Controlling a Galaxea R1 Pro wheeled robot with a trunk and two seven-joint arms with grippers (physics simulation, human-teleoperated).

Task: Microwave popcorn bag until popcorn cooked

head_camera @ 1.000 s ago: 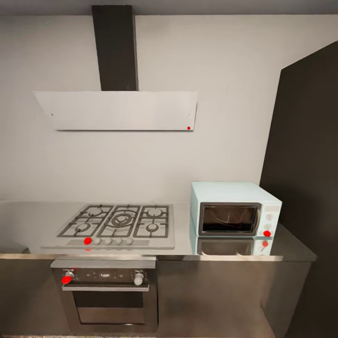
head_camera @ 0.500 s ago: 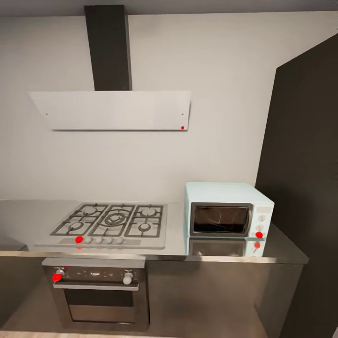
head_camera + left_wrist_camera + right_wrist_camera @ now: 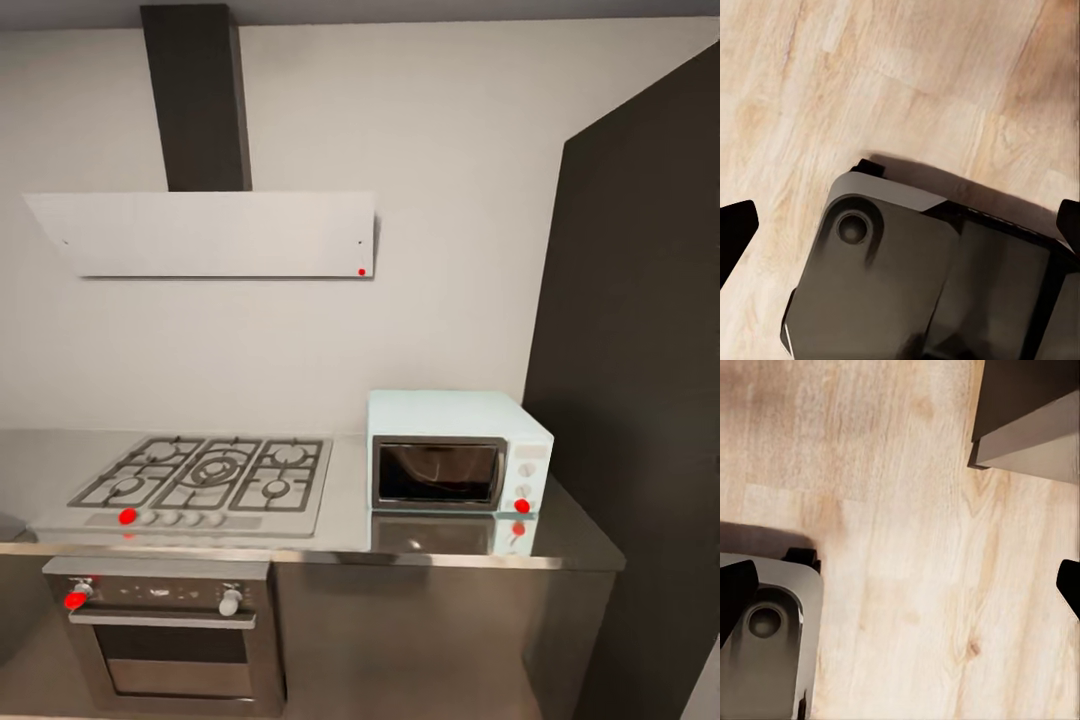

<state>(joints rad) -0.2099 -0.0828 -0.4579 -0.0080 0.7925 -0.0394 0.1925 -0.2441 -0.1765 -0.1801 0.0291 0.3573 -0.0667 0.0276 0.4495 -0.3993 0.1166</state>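
"Claws first: what are yours doing?"

"Both hang over the wooden floor (image 3: 907, 75). On the left claw (image 3: 900, 229) and the right claw (image 3: 900, 589) the fingers are spread wide, with nothing between them."

"And the popcorn bag?"

"Where it lies I cannot tell from here. What I face is the microwave (image 3: 455, 450). It stands on the countertop (image 3: 350, 495) just beside the hob (image 3: 200, 475), close to the tall dark cabinet (image 3: 640, 400)."

"Which way does it point?"

"Its long side runs along the countertop. The dark glass door is shut and faces out towards me. The knobs sit at the end nearer the cabinet."

"How will the bag handle?"

"I judge a paper bag to be light and soft, and easy to crush. So I would pinch it gently across the sides, or at the rolled rim, and keep it upright. Its own long axis I can't give until I find it."
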